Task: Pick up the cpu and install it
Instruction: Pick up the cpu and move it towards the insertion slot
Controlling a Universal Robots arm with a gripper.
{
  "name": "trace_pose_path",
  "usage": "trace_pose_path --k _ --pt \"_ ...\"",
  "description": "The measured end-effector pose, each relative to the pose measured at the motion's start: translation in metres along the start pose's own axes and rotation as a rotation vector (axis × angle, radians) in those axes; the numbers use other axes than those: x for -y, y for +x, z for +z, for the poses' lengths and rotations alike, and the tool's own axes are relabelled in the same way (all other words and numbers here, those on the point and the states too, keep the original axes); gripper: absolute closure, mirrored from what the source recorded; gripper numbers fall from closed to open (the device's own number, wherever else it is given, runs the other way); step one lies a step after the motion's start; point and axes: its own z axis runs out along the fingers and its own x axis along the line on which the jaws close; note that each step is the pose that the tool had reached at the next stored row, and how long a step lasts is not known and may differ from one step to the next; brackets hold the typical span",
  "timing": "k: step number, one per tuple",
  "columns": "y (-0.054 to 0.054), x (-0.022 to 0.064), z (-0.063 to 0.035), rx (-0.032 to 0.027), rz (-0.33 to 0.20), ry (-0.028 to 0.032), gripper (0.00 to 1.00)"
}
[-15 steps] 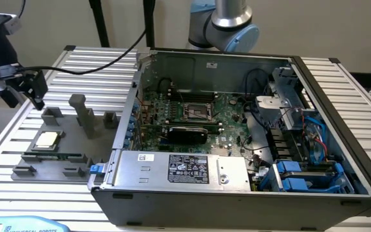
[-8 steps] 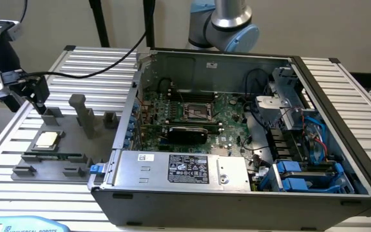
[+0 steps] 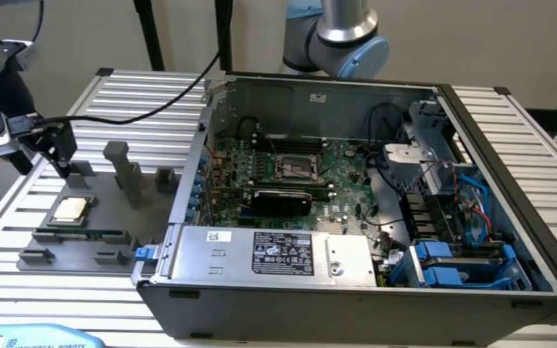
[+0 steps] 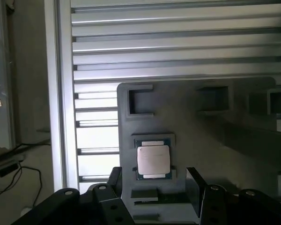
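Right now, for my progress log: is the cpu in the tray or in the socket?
In the tray: the cpu lies flat in its recess, outside the computer case.

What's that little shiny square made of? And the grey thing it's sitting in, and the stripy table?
The cpu seems to have a metal top: silvery, smooth and catching the light, with a greenish circuit-board rim. The tray looks like matt grey plastic: dull, no shine, blocky moulded shapes. The table is probably aluminium: pale ribbed slats with bright glints.
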Motion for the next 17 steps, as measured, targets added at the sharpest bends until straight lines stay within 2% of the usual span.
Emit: trace_pose_path --k 3,5,17 --pt "0.000 0.0001 0.0038 0.0001 -0.005 0.0060 0.35" --pt "0.000 0.0002 0.0067 0.0004 -0.009 0.0078 0.35" --pt "0.000 0.0017 0.0233 0.0153 -0.016 0.0084 0.35"
